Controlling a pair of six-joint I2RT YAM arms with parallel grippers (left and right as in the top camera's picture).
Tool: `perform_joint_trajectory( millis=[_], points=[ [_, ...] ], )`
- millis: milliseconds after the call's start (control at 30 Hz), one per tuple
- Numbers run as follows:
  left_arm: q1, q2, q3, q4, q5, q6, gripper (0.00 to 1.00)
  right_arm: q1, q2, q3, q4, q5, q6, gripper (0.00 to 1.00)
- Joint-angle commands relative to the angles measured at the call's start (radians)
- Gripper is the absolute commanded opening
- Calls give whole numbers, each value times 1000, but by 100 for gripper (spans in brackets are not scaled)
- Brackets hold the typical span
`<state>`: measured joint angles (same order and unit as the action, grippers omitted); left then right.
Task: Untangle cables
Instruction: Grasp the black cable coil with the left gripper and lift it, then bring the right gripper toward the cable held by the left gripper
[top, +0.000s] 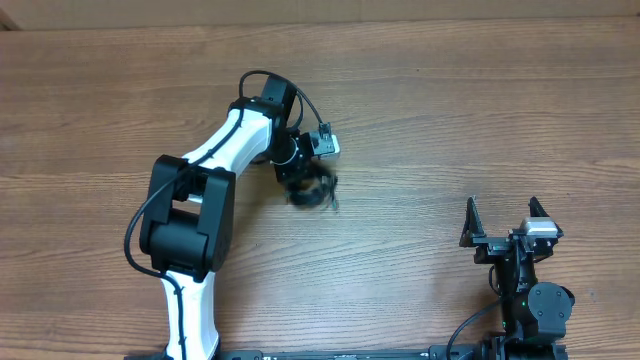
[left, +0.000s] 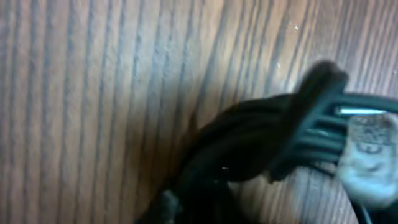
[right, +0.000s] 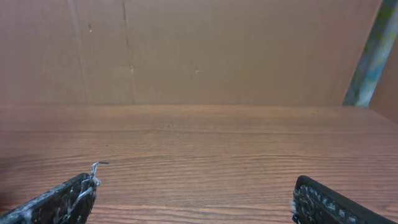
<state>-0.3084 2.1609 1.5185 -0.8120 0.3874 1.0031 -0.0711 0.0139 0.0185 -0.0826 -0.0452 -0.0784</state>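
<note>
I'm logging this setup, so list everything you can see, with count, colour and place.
cables: one blurred bundle, strand count unclear, black, mid-table
table: one, brown wood, under everything
wall: one, brown, behind the table
left arm: one, white and black, reaching to mid-table
left gripper: one, black, shut on the cables
right arm: one, black, near right edge
right gripper: one, black, open, holding nothing, far from the cables

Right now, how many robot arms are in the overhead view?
2. The left arm reaches toward mid-table, left gripper shut on the blurred cables; the right arm sits at the lower right edge, right gripper open, empty.
</note>
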Motion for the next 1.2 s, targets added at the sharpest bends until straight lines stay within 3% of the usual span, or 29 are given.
perform_joint_trajectory(
  millis=[0,100,300,500,533,600,700,767,833,900,967,1033,1167],
  points=[
    [-29,61,0,1,-29,-19,4,5,-10,-11,3,-1,-1,100],
    [-32,42,68,0,-91,-167,4,5,-10,-11,3,-1,-2,100],
    [-31,4,257,-34,-242,-789,4,5,-10,-11,3,-1,-1,100],
    [-34,6,300,-140,-233,-1172,4,5,-10,-11,3,-1,-2,100],
    [-34,9,300,-176,-232,-1242,8,5,-10,-11,3,-1,-2,100],
    [-35,10,300,-246,-229,-1337,41,5,-10,-11,4,-5,2,100],
    [-35,10,300,-316,-243,-1319,81,5,-10,-11,11,-85,26,100],
    [-33,10,300,-326,-257,-1250,88,5,-10,-11,16,-152,155,100],
    [-28,10,300,-324,-283,-1223,77,5,-10,-11,20,-199,317,100],
    [-21,10,300,-311,-304,-1223,53,5,-10,-11,24,-256,512,100],
    [-17,10,299,-289,-319,-1219,38,5,-10,-11,27,-302,650,100],
    [-18,10,297,-271,-316,-1212,38,5,-10,-11,29,-334,719,100],
    [-28,10,266,-235,-317,-1204,52,5,-10,-11,30,-343,798,100]
  ],
)
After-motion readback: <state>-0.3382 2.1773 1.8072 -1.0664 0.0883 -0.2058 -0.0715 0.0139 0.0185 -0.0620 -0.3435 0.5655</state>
